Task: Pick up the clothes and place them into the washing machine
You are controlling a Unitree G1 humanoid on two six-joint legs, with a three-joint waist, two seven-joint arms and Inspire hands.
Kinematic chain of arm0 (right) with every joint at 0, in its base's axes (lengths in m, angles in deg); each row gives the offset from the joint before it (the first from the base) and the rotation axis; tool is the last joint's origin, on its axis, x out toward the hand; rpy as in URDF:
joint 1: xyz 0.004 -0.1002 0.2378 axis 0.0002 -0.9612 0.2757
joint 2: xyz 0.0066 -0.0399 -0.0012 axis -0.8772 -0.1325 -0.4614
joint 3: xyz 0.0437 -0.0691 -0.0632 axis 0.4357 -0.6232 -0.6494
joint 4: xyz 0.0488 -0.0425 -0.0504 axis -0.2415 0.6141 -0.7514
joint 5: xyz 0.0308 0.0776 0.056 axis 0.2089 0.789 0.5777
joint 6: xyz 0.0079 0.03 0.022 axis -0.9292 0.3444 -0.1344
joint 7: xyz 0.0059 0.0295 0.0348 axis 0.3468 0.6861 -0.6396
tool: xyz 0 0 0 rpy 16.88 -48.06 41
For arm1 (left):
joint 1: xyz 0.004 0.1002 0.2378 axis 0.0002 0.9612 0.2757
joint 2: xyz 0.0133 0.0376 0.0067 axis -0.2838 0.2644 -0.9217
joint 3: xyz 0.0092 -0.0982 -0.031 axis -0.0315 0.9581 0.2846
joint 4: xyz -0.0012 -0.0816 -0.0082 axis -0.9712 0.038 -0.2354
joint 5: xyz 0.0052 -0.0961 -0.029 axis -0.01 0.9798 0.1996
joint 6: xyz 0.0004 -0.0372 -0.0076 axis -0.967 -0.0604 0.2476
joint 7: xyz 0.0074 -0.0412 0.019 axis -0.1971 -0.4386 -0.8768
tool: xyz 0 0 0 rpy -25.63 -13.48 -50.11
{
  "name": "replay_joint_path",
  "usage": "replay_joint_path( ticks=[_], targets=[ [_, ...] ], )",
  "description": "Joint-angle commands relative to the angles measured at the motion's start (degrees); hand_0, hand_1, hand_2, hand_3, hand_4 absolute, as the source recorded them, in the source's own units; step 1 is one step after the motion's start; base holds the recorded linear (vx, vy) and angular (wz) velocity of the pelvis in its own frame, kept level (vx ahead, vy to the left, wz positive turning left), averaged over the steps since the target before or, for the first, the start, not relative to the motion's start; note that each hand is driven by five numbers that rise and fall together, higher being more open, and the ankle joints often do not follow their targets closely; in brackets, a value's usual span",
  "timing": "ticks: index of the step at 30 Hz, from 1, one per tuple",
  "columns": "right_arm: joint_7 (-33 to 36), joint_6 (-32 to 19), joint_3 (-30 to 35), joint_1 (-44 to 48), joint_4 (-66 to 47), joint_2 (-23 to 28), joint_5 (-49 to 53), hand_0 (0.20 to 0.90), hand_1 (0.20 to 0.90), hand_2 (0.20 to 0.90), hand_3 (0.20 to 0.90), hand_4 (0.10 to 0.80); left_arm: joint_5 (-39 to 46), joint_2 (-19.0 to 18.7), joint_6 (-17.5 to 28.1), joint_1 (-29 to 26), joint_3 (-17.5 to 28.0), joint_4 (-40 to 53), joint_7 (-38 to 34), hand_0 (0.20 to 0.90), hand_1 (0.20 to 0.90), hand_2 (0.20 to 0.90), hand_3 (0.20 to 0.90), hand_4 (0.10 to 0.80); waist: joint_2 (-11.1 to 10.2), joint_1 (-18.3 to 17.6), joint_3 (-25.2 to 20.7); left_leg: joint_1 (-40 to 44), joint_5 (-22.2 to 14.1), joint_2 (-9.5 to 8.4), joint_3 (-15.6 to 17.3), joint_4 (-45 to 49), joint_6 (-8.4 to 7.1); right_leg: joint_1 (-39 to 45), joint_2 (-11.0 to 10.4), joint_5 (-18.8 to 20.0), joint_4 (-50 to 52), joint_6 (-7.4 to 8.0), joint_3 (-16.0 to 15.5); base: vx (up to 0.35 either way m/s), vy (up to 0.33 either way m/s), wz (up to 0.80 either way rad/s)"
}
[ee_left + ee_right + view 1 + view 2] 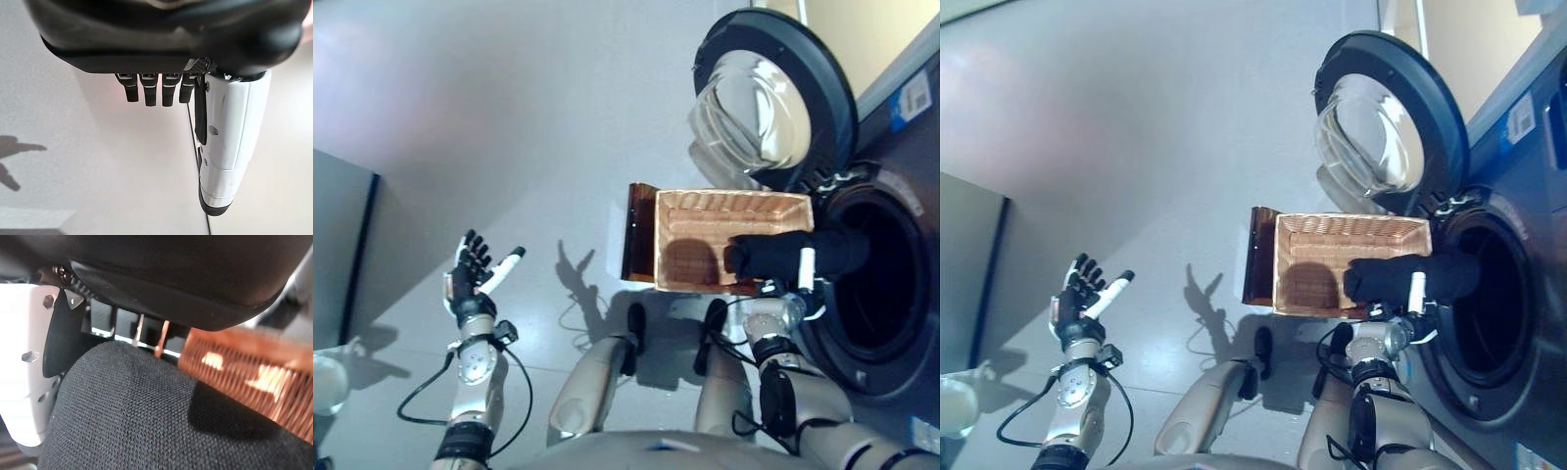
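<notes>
A black garment (783, 255) lies over the near right corner of the wicker basket (705, 211) and reaches toward the washing machine's dark drum opening (886, 284). My right hand (806, 266) is under it, with the white thumb up against the cloth. In the right wrist view the garment (146, 411) sits pinched between thumb and fingers of the hand (171, 269), beside the basket's rim (244, 372). The rest of the basket looks bare. My left hand (468, 279) is raised over the floor at the left, fingers straight and empty, as the left wrist view (171, 29) also shows.
The basket rests on a dark brown box (639, 230). The machine's round glass door (773, 98) stands swung open behind the basket. A grey cabinet (337, 245) stands at the far left, with a pale object (328, 377) below it.
</notes>
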Motion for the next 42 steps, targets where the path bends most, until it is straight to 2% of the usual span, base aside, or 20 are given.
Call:
replay_joint_path(
  ticks=[1, 3, 4, 8, 12, 14, 15, 26, 27, 28, 29, 30, 31, 33, 34, 35, 36, 37, 39, 42],
  targets=[
    [2.80, -9.47, 2.85, 2.48, -5.85, 5.17, -2.10, 0.200, 0.200, 0.200, 0.200, 0.300, 0.18, -1.96, 6.62, 0.74, 1.09, 2.34, -0.76, 0.900, 0.900, 0.900, 0.900, 0.800, 3.61, 0.45, -3.17, -5.67, 3.15, -1.23, -3.46, -2.61, -4.51, 0.90, 0.27, -10.46, 6.52, -2.00, 1.13, 0.001, 0.030, -0.01],
    [3.07, -9.48, 2.92, 2.56, -5.89, 5.24, -2.35, 0.200, 0.200, 0.200, 0.200, 0.300, 0.16, -1.91, 6.63, 0.66, 1.00, 2.32, -0.79, 0.900, 0.900, 0.900, 0.900, 0.800, 3.66, 0.53, -3.17, -5.74, 3.10, -1.24, -3.46, -2.54, -4.51, 0.82, 0.26, -10.50, 6.61, -2.00, 1.14, 0.000, 0.000, 0.00],
    [6.06, -10.76, 4.60, 4.41, -6.69, 6.82, -3.90, 0.200, 0.200, 0.200, 0.200, 0.300, 0.06, -2.37, 7.00, 1.22, 0.46, 2.40, -1.07, 0.900, 0.900, 0.900, 0.900, 0.800, 5.08, 0.62, -3.46, -5.66, 3.10, -1.50, -3.42, -2.68, -4.60, 0.76, 0.12, -10.69, 6.84, -1.94, 1.42, 0.000, 0.000, 0.00],
    [13.45, -11.88, 7.13, 8.06, -8.00, 11.93, -8.95, 0.200, 0.200, 0.200, 0.200, 0.300, 0.05, -2.94, 7.19, 1.88, -0.61, 2.55, -1.57, 0.900, 0.900, 0.900, 0.900, 0.800, 7.13, 1.12, -3.72, -5.61, 3.20, -1.66, -3.19, -3.02, -4.60, 0.15, -0.02, -10.97, 7.27, -1.86, 2.05, 0.000, 0.000, 0.00],
    [20.91, -10.28, 7.88, 12.99, -8.41, 22.11, -15.78, 0.200, 0.200, 0.200, 0.200, 0.300, -0.56, -4.54, 7.38, 2.40, -1.08, 3.11, -1.89, 0.900, 0.900, 0.900, 0.900, 0.800, 8.51, 1.38, -3.58, -5.95, 3.08, -1.92, -2.63, -2.62, -4.64, -0.88, -0.06, -11.22, 8.18, -1.85, 3.08, -0.007, 0.002, -0.04],
    [22.64, -8.52, 5.54, 17.28, -7.75, 29.27, -18.13, 0.200, 0.200, 0.200, 0.200, 0.300, -0.69, -5.38, 7.67, 2.41, -0.90, 3.63, -2.12, 0.900, 0.900, 0.900, 0.900, 0.800, 9.26, 1.67, -3.30, -6.63, 2.97, -1.89, -2.03, -2.03, -4.70, -1.95, -0.06, -11.19, 8.77, -1.84, 3.79, -0.032, 0.020, -0.13],
    [23.42, -6.97, 2.35, 21.63, -6.76, 35.82, -19.45, 0.200, 0.200, 0.200, 0.200, 0.300, -0.60, -6.43, 7.76, 2.76, -0.91, 3.73, -2.34, 0.900, 0.900, 0.900, 0.900, 0.800, 9.17, 1.78, -3.24, -7.05, 2.98, -1.84, -1.81, -1.77, -4.73, -2.98, 0.05, -11.04, 9.33, -1.89, 4.47, -0.039, 0.020, -0.18],
    [28.74, -0.92, -13.91, 38.86, -9.94, 47.62, -30.32, 0.200, 0.200, 0.200, 0.200, 0.300, -0.50, -7.39, 8.28, 2.43, -0.26, 4.61, -4.44, 0.900, 0.900, 0.900, 0.900, 0.800, 9.17, 0.57, -2.02, -8.83, 3.40, -0.73, 1.06, -1.51, -5.23, -7.83, 0.93, -11.24, 12.27, -2.44, 7.54, -0.002, 0.000, -0.19],
    [29.14, 0.94, -15.40, 39.51, -11.05, 47.99, -32.62, 0.266, 0.266, 0.266, 0.266, 0.347, -0.44, -7.21, 8.26, 2.66, 0.86, 4.90, -4.95, 0.900, 0.900, 0.900, 0.900, 0.800, 9.10, 0.20, -2.25, -8.80, 3.44, -0.68, 1.25, -1.78, -5.36, -8.03, 1.23, -11.30, 12.38, -2.54, 7.75, 0.019, -0.003, -0.08],
    [29.21, 0.97, -15.48, 39.59, -11.07, 47.97, -32.68, 0.395, 0.395, 0.395, 0.395, 0.439, -0.45, -7.16, 8.25, 2.66, 0.89, 4.91, -4.96, 0.900, 0.900, 0.900, 0.900, 0.800, 9.12, 0.17, -2.23, -8.80, 3.44, -0.68, 1.26, -1.78, -5.36, -8.05, 1.23, -11.30, 12.39, -2.54, 7.76, 0.040, -0.005, -0.12],
    [29.39, 2.29, -16.22, 39.36, -10.30, 47.86, -33.91, 0.735, 0.735, 0.735, 0.735, 0.682, -0.52, -6.92, 8.43, 2.74, 1.38, 4.86, -5.41, 0.900, 0.900, 0.900, 0.900, 0.800, 9.08, 0.22, -2.63, -8.57, 3.42, -0.64, 1.21, -2.09, -5.43, -7.93, 1.32, -11.40, 12.28, -2.59, 7.70, 0.028, -0.008, -0.08],
    [29.13, 4.10, -17.00, 39.15, -9.81, 48.50, -35.65, 0.900, 0.900, 0.900, 0.900, 0.800, -0.64, -6.91, 8.47, 2.86, 1.99, 4.97, -5.46, 0.900, 0.900, 0.900, 0.900, 0.800, 8.91, 0.17, -2.90, -8.50, 3.43, -0.65, 1.17, -2.26, -5.46, -7.91, 1.41, -11.34, 12.12, -2.61, 7.67, 0.033, -0.014, -0.08],
    [29.47, 4.98, -17.66, 39.15, -9.50, 48.30, -36.92, 0.900, 0.900, 0.900, 0.900, 0.800, -0.67, -6.73, 8.57, 2.89, 2.35, 5.08, -5.66, 0.900, 0.900, 0.900, 0.900, 0.800, 8.86, 0.16, -3.07, -8.43, 3.45, -0.60, 1.14, -2.52, -5.49, -7.87, 1.39, -11.29, 11.96, -2.61, 7.53, 0.011, -0.015, -0.05],
    [25.64, 15.07, -25.13, 40.82, 0.35, 52.17, -44.14, 0.900, 0.900, 0.900, 0.900, 0.800, -0.97, -6.95, 8.04, 2.67, 3.56, 4.57, -5.85, 0.900, 0.900, 0.900, 0.900, 0.800, 7.92, 0.60, -3.59, -8.27, 3.66, -0.60, 1.04, -2.81, -5.64, -7.68, 1.45, -11.11, 11.75, -2.71, 7.31, 0.003, -0.008, -0.03],
    [25.57, 15.00, -25.82, 41.56, 0.70, 52.24, -44.03, 0.900, 0.900, 0.900, 0.900, 0.800, -0.97, -6.70, 8.04, 2.62, 3.63, 4.57, -5.85, 0.900, 0.900, 0.900, 0.900, 0.800, 8.12, 0.49, -3.50, -8.30, 3.66, -0.59, 1.06, -2.81, -5.64, -7.72, 1.46, -11.09, 11.76, -2.71, 7.33, -0.020, -0.025, 0.07],
    [24.58, 25.86, -37.29, 46.12, 11.05, 54.36, -54.81, 0.900, 0.900, 0.900, 0.900, 0.800, -0.98, -7.66, 7.07, 1.96, 4.52, 4.29, -5.73, 0.900, 0.900, 0.900, 0.900, 0.800, 6.45, 1.26, -4.02, -8.17, 3.99, -0.42, 1.07, -3.09, -5.77, -7.59, 1.59, -10.71, 11.65, -3.00, 6.90, -0.027, -0.027, 0.08],
    [20.02, 33.06, -49.66, 52.02, 15.93, 53.83, -65.13, 0.900, 0.900, 0.900, 0.900, 0.800, -1.38, -7.10, 5.76, 1.71, 5.86, 4.60, -5.01, 0.900, 0.900, 0.900, 0.900, 0.800, 6.43, 0.74, -3.90, -8.17, 4.00, -0.40, 1.13, -3.13, -5.84, -7.75, 1.78, -10.83, 11.73, -3.16, 6.82, -0.029, -0.036, -0.03],
    [20.62, 34.50, -52.26, 53.76, 14.27, 53.02, -68.77, 0.900, 0.900, 0.900, 0.900, 0.800, -2.50, -6.17, 5.27, 1.86, 7.35, 5.92, -4.74, 0.900, 0.900, 0.900, 0.900, 0.800, 6.81, 0.33, -3.86, -8.26, 4.08, -0.25, 1.05, -3.34, -5.90, -7.74, 2.10, -10.59, 11.36, -3.24, 6.74, -0.004, -0.022, -0.10],
    [20.41, 37.17, -50.63, 51.20, 8.84, 53.26, -74.77, 0.900, 0.900, 0.900, 0.900, 0.800, -3.00, -4.80, 4.64, 2.27, 9.26, 6.43, -4.70, 0.900, 0.900, 0.900, 0.900, 0.800, 6.74, -0.29, -3.90, -8.16, 4.15, -0.30, 0.77, -3.54, -5.92, -7.55, 2.25, -10.48, 11.05, -3.26, 6.45, -0.002, -0.007, -0.05],
    [20.91, 36.64, -47.08, 48.15, 11.10, 52.60, -74.13, 0.900, 0.900, 0.900, 0.900, 0.800, -2.59, -4.26, 4.98, 2.17, 9.48, 6.23, -3.65, 0.900, 0.900, 0.900, 0.900, 0.800, 6.28, 0.40, -4.27, -8.00, 4.24, -0.29, 0.15, -4.01, -5.89, -7.10, 2.15, -10.41, 10.48, -3.11, 5.81, -0.022, -0.019, 0.06]
  ],
)
